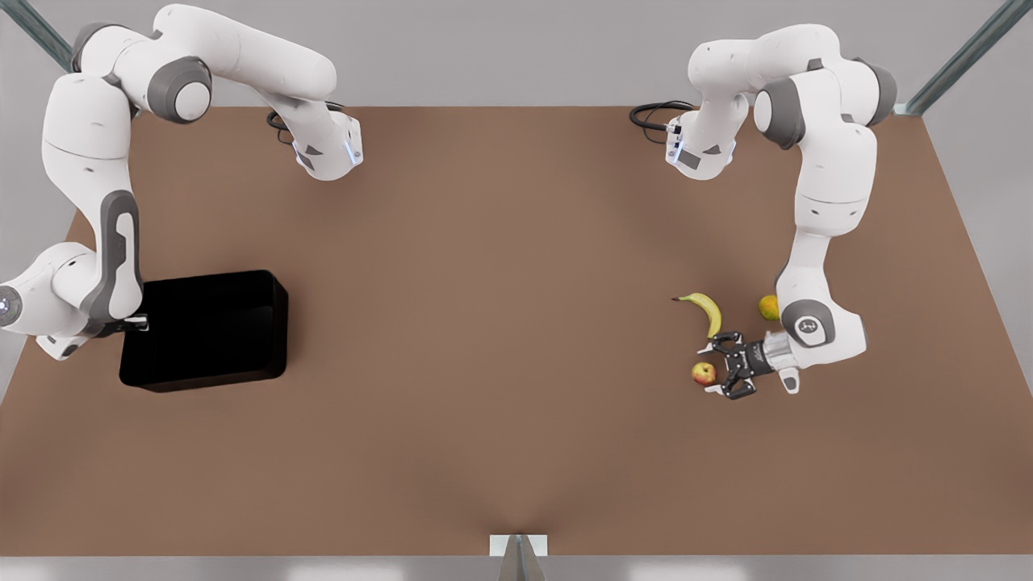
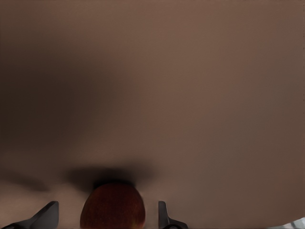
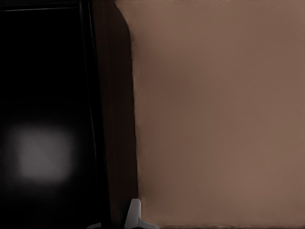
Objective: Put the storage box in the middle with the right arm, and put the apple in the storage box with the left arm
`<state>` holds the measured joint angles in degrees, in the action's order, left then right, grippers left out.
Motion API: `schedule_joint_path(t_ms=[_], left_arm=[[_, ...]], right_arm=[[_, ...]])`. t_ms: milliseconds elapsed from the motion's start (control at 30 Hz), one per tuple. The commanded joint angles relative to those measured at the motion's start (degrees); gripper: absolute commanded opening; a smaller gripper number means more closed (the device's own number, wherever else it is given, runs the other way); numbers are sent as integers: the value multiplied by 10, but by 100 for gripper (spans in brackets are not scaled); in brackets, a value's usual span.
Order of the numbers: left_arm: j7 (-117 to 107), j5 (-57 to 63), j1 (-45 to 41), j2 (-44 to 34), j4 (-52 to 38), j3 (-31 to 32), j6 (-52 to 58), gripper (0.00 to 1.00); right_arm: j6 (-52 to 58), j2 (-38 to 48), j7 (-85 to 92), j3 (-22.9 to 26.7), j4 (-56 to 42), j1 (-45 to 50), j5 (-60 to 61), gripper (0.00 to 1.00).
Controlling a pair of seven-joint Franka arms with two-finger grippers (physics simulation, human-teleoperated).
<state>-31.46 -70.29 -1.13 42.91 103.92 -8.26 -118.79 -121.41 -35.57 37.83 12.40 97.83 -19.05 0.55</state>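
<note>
Your left gripper (image 1: 715,373), fingers spread wide, brackets the apple (image 1: 704,373); your right gripper (image 1: 139,323) pinches the storage box (image 1: 206,331) rim, its long axis crosswise.

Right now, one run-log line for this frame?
left gripper: open, straddling apple | right gripper: at storage box wall, grip unclear | box: front view's left, not centered | apple: on table

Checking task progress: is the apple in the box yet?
No. In the front view the apple lies on the table between the left gripper's open fingers, far from the box.
</note>
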Motion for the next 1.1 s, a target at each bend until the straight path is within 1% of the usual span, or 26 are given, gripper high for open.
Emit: schedule_joint_path(t_ms=[0, 67, 167, 200, 233, 267, 300, 433, 467, 500, 600, 667, 733, 800, 867, 900, 933, 1000, 1033, 1067], left_arm=[[0, -27, 0, 2, -1, 0, 0, 100], [0, -38, 0, 3, -1, 6, 2, 100], [-1, -52, -1, 2, 1, 14, 2, 100], [-2, -55, 0, 7, 1, 14, 2, 96], [-2, -66, 0, 11, 1, 14, 1, 89], [-8, -76, 0, 11, 1, 14, 1, 74], [-7, -76, 0, 11, 1, 13, 2, 62], [-7, -78, 1, 10, 2, 12, 3, 62], [-6, -78, 1, 16, 3, 11, 2, 62], [-7, -78, 1, 17, 4, 10, 3, 63], [-7, -84, 1, 17, 4, 9, 3, 62], [-12, -85, 1, 16, 4, 8, 3, 47], [-27, -85, 2, 13, 5, 7, 4, 46], [-44, -85, 2, 8, 4, 4, 8, 40], [-69, -84, 5, -8, 2, -2, 14, 39], [-82, -77, 5, -26, 1, -13, 51, 39], [-91, -57, 5, -46, 0, -14, 69, 39], [-123, -31, 1, -82, 1, -12, 69, 39], [-148, 24, -1, -97, -2, -11, 64, 39], [-173, 63, -4, -111, -11, -7, 57, 39]], right_arm=[[5, 3, 0, 0, 0, 2, 0, 21], [23, 15, 0, 1, -5, 34, 16, 21], [71, 15, -1, 1, -46, 95, 27, 21], [83, 16, 0, 10, -57, 139, 45, 21], [96, 15, -7, 23, -70, 189, 51, 21], [97, 14, -7, 24, -77, 214, 53, 21], [100, 13, -7, 25, -89, 243, 66, 21], [108, -12, -24, 32, -133, 349, 68, 21], [108, -24, -28, 32, -151, 370, 82, 21], [108, -41, -27, 33, -164, 386, 123, 21], [108, -68, -28, 32, -209, 435, 124, 21], [108, -81, -35, 30, -222, 459, 135, 21], [108, -100, -35, 28, -244, 479, 144, 21], [108, -113, -36, 27, -258, 488, 161, 21], [102, -127, -40, 25, -272, 502, 162, 21], [102, -137, -72, 23, -288, 504, 162, 21], [100, -139, -116, 7, -292, 504, 162, 21], [90, -156, -199, -16, -315, 504, 178, 21], [82, -158, -200, -17, -314, 504, 183, 21], [81, -159, -198, -17, -314, 504, 186, 36]])
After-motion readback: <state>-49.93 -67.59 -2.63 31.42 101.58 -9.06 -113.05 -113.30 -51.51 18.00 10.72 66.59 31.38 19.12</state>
